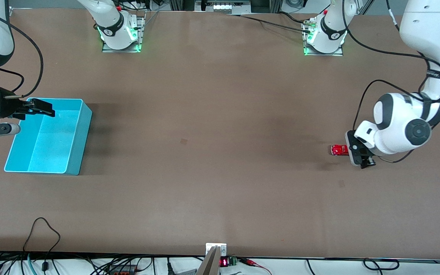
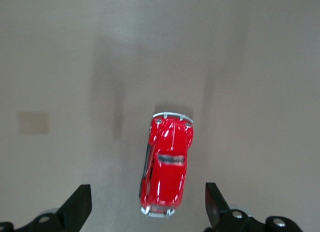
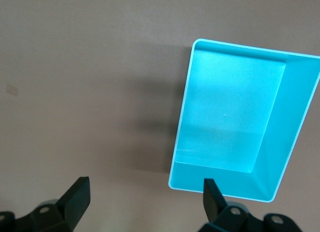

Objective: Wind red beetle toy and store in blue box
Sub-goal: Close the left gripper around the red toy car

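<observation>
**Left gripper low over the toy car, right gripper waiting above the box**

While the left arm bends down from its base, its wrist folds low over the table at the left arm's end, and the left gripper (image 2: 145, 207) hangs with fingers spread wide, holding nothing. Just beneath sits the red beetle toy (image 1: 339, 149) on its wheels, long axis parallel to the table's long edges. The right gripper (image 1: 40, 107), fingers wide and empty, waits over the blue box (image 1: 75, 152) at the right arm's end.
</observation>
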`<state>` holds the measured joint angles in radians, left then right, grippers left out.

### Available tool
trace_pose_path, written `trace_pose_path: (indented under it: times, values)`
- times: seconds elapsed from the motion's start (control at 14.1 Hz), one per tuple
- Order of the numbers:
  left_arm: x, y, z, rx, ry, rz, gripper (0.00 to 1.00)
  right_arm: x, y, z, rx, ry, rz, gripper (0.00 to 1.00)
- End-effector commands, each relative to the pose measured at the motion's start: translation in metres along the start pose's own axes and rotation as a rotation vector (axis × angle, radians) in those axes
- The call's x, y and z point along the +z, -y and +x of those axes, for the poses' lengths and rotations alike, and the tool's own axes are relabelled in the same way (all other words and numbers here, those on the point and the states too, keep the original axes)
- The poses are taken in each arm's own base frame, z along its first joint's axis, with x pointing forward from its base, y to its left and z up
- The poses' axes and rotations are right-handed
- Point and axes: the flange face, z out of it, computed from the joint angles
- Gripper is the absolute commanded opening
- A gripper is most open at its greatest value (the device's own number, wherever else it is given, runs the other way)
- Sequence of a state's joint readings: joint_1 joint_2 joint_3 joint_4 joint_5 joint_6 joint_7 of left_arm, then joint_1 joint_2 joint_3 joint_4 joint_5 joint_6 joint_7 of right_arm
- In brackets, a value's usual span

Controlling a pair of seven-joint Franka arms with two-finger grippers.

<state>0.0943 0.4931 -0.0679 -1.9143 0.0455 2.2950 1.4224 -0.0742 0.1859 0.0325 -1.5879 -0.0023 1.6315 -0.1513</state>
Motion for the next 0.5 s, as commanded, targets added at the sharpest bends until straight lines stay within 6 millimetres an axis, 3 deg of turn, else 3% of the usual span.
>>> trace_pose_path:
  times: [0.0,0.28,0.43]
  values:
    - [0.014,-0.005,-0.003,0.081,0.008,0.013,1.00,-0.004,0.001,-0.002,-0.005,0.003,0.012,1.00]
    - [0.031,-0.018,-0.004,0.144,0.003,0.040,1.00,0.000,0.000,-0.001,-0.002,0.011,0.014,1.00]
    - [0.029,-0.025,-0.007,0.159,0.002,0.058,1.00,0.001,-0.001,0.000,-0.002,0.010,0.014,1.00]
